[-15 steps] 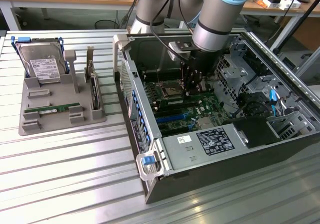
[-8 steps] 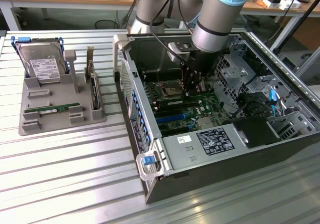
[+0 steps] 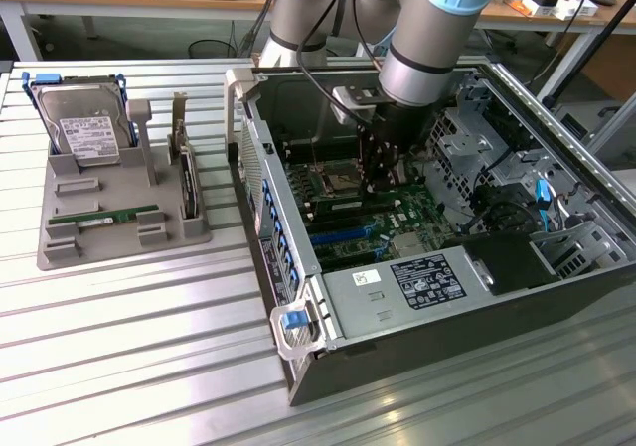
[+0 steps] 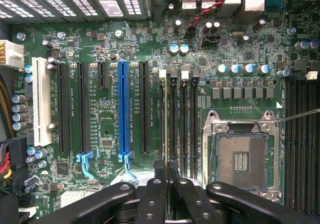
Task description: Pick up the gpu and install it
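My gripper reaches down inside the open computer case, over the green motherboard. In the wrist view its black fingers are shut on a memory stick, a thin board seen edge-on as a pale narrow line. The stick runs along one of the dark memory slots beside the empty processor socket. Whether its lower edge sits in the slot I cannot tell.
A grey holder stands at the exterior view's left with a silver hard drive in blue rails, an upright dark card and a flat green stick. A blue slot and long black slots lie beside the memory slots.
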{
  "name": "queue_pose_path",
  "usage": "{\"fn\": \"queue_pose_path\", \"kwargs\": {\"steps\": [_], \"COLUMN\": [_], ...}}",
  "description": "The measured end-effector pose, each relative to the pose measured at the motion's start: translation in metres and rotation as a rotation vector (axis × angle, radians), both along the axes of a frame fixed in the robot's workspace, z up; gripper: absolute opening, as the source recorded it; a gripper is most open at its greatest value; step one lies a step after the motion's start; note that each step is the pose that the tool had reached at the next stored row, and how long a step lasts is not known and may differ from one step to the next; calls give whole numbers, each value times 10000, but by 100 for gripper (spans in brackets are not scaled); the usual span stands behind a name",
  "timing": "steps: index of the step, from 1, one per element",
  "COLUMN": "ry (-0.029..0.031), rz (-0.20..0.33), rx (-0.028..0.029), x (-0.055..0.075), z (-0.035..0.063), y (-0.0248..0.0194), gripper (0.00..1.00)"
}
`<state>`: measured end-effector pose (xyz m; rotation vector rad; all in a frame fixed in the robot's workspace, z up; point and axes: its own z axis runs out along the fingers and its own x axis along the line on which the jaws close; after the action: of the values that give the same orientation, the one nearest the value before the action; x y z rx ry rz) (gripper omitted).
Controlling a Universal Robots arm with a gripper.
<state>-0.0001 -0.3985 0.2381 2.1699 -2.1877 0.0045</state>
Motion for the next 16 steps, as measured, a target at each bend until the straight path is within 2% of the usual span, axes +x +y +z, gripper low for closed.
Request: {"fn": "queue_pose_path", "kwargs": {"steps": [16], "ry": [0], "rz": [250], "rx": [1], "x": [14], "z": [-3], "y": [-2], "gripper": [12]}}
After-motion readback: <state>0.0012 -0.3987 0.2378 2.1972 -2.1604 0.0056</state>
